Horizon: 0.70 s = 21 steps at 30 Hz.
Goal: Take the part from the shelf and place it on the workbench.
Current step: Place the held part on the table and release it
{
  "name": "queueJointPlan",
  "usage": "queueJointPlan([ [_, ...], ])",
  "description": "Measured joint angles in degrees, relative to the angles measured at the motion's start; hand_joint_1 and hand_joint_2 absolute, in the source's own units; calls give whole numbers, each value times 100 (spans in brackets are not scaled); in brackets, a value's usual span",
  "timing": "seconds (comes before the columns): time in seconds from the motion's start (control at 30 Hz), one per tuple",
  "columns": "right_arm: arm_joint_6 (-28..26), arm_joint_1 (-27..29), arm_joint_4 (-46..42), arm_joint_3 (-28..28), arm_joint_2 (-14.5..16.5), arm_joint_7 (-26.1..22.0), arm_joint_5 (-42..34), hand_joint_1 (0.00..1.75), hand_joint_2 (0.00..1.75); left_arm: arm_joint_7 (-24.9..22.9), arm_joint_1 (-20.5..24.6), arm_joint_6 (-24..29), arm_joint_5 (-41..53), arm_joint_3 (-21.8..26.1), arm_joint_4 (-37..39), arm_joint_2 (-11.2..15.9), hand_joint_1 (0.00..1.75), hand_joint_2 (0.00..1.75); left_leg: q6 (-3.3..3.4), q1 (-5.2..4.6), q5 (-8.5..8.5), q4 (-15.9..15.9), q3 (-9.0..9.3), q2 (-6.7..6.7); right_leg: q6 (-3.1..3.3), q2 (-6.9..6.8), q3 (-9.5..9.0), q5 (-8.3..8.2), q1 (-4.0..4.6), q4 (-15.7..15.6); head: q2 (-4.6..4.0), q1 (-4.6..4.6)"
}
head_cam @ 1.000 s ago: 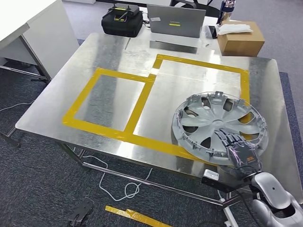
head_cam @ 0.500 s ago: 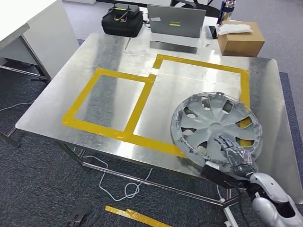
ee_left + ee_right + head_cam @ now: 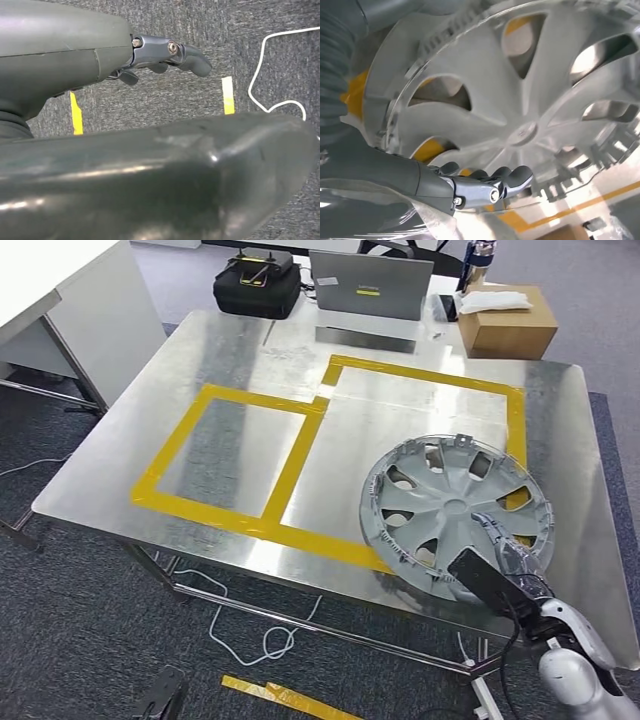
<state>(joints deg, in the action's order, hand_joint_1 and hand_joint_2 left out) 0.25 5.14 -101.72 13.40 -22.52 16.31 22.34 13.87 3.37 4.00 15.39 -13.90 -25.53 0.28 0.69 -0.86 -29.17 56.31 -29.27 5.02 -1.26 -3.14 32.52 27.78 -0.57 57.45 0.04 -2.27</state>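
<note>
The part is a silver hubcap [image 3: 445,510] lying on the steel workbench [image 3: 226,360] at its near right, across the edge of the right yellow taped square. My right hand [image 3: 507,558] lies on its near right rim with the fingers stretched along the spoked face. In the right wrist view the straight fingers [image 3: 478,187] run beside the hubcap [image 3: 501,100] without closing round it. My left hand [image 3: 166,52] hangs over grey carpet, fingers apart and holding nothing.
Yellow tape [image 3: 302,450] marks two squares on the bench. At the far edge stand a black bag [image 3: 258,285], a laptop [image 3: 370,285] and a cardboard box [image 3: 507,328]. A white table [image 3: 83,300] is at the left. A white cable [image 3: 256,635] lies on the floor.
The hubcap has shifted slightly left and settled on the bench. My right hand has turned and slid from the top of its face toward the near right rim.
</note>
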Motion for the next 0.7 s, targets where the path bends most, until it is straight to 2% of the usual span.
queueJointPlan([
  [0.1, -74, 23, -48, -21, 156, -18, 260, 0, 175, 1, -42, 28, -31, 4, 0, -2, 0, 0, 1, 0, 1, 0, -1, -2, 0, -6, 1, 0, 0, 0, 0, 0],
  [0.2, -70, 66, -260, -11, 194, 64, 777, 0, 175, 1, -80, 44, -57, 20, 0, -4, 0, 0, 1, 0, 1, 0, -2, -2, 0, -5, 1, 0, 0, 0, 0, -1],
  [0.3, -18, 77, -486, 17, 238, 188, 989, 0, 175, -3, -90, 46, -67, 51, 0, -4, 0, 0, 1, 0, 1, 0, -2, -2, 0, -5, 1, 0, 0, 0, 0, -1],
  [0.4, -118, 147, -682, 45, 264, 127, 1310, 0, 175, -26, -118, 57, -79, 79, 0, -5, 0, 0, 1, 0, 1, 0, -1, -2, 0, -6, 0, 0, 0, 0, 0, -1],
  [0.57, -690, 595, -1323, 147, 276, 36, 2272, 0, 175, -53, -274, 192, -170, 212, -12, -18, 0, 0, 0, 0, -1, 0, -4, -2, 0, -6, 4, 1, 0, 0, 0, -1],
  [0.7, -1419, 1145, -2074, 262, 275, 288, 3391, 0, 175, -526, -611, 325, -165, 471, -414, -127, 0, 0, 1, -1, -8, 0, -6, -2, 0, -5, 7, 6, 0, -1, 0, -1],
])
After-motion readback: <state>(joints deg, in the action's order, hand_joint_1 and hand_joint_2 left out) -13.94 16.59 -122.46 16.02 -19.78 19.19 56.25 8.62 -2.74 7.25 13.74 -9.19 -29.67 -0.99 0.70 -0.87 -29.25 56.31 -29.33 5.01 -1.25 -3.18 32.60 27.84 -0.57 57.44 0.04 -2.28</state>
